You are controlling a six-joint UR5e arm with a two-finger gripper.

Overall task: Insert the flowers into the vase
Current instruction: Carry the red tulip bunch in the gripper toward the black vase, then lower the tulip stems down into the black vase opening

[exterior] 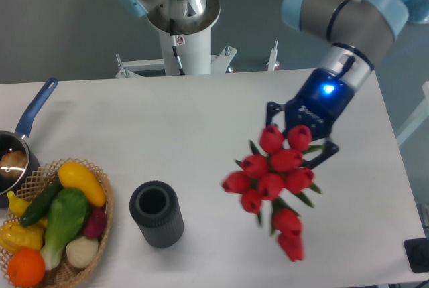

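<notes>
White table [201, 114] with the vase [157, 213] as reference landmark. The arm [348, 27] enters from the upper right, far to the right of the vase and above it in the view, with a blue light glowing on its wrist. The basket [100, 234] sits just left of the vase, apart from it, filled with toy produce: a yellow squash [81, 182], a green vegetable [64, 220], an orange [25, 266] and a white bulb [82, 251]. The pan [20, 142], blue-handled, lies further left of the vase, at the table's edge, behind the basket. The flowers [275, 174] hang in the air to the right of the vase, well apart from it, red buds turned toward the camera and stems running back toward the arm. The vase stands upright on the table, dark, ribbed, its round mouth open and nothing visible inside. The gripper [299, 132] is largely hidden behind the buds; its black fingers appear to be clamped on the stems, holding the bunch clear of the table.
</notes>
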